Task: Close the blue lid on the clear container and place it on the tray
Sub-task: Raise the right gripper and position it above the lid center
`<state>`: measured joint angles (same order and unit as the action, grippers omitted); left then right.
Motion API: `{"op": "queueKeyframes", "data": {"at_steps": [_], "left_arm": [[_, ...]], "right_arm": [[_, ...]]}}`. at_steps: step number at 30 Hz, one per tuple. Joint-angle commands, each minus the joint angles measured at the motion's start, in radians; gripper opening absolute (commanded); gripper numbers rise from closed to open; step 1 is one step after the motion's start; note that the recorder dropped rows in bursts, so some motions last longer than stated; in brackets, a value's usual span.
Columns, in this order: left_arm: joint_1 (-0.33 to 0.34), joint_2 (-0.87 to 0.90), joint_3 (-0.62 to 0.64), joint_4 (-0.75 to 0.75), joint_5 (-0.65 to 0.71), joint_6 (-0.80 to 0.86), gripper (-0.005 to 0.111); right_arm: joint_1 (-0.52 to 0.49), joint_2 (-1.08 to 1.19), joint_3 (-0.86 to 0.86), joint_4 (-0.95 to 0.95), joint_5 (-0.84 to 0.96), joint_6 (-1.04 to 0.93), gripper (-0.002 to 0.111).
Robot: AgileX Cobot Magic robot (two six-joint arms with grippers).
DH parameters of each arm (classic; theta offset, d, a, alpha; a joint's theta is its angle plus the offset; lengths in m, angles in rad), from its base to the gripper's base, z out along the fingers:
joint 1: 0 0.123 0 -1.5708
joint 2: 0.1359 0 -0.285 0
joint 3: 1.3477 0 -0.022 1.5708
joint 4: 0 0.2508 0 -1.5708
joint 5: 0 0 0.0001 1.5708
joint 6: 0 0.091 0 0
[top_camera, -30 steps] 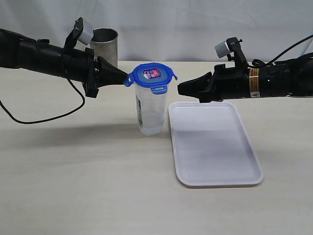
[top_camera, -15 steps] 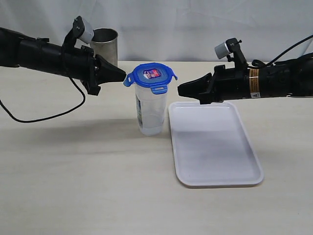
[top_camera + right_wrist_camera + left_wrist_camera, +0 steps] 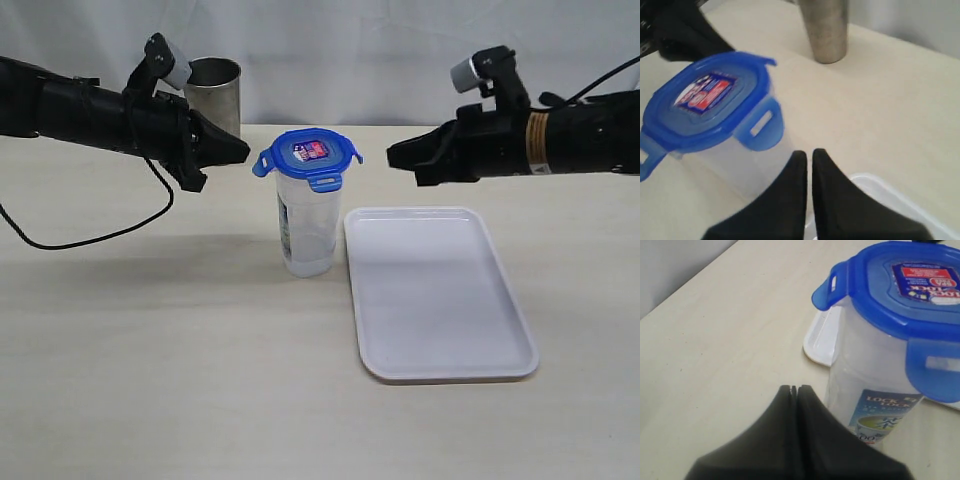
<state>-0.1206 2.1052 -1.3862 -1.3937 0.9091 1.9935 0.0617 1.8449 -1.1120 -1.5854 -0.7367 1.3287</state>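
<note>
The clear container (image 3: 305,225) stood upright on the table (image 3: 150,340), with the blue lid (image 3: 307,157) resting on its mouth. The left gripper (image 3: 240,152), jaws pressed together and empty, hovered near the lid's edge without touching it. On the container's opposite side the right gripper (image 3: 395,157), also closed on nothing, hung farther off. The white tray (image 3: 440,300) lay just beside the container. Only the left wrist view showed the container's "LOCK LOCK" label. The right wrist view showed a lid flap sticking outward and the steel tumbler (image 3: 825,30) beyond the container.
</note>
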Motion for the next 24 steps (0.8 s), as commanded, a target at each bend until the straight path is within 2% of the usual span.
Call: {"op": "queueKeyframes", "data": {"at_steps": [1,6,12,19,24], "left_arm": [[-0.002,-0.008,-0.002,-0.009,0.001,-0.03,0.0],[-0.002,-0.008,-0.002,0.013,0.012,-0.05,0.0],[-0.002,-0.008,-0.002,0.013,0.016,-0.055,0.0],[-0.002,-0.008,-0.002,0.013,0.023,-0.059,0.0],[-0.002,-0.008,-0.002,0.015,0.023,-0.059,0.0]], "right_arm": [[-0.006,-0.075,-0.004,0.017,0.091,0.073,0.004],[-0.002,-0.077,-0.007,0.071,-0.055,0.048,0.004],[0.012,-0.077,-0.053,0.058,-0.223,0.109,0.004],[0.118,-0.077,-0.062,-0.004,0.002,0.15,0.004],[0.127,-0.077,-0.074,-0.027,0.006,0.206,0.004]]}}
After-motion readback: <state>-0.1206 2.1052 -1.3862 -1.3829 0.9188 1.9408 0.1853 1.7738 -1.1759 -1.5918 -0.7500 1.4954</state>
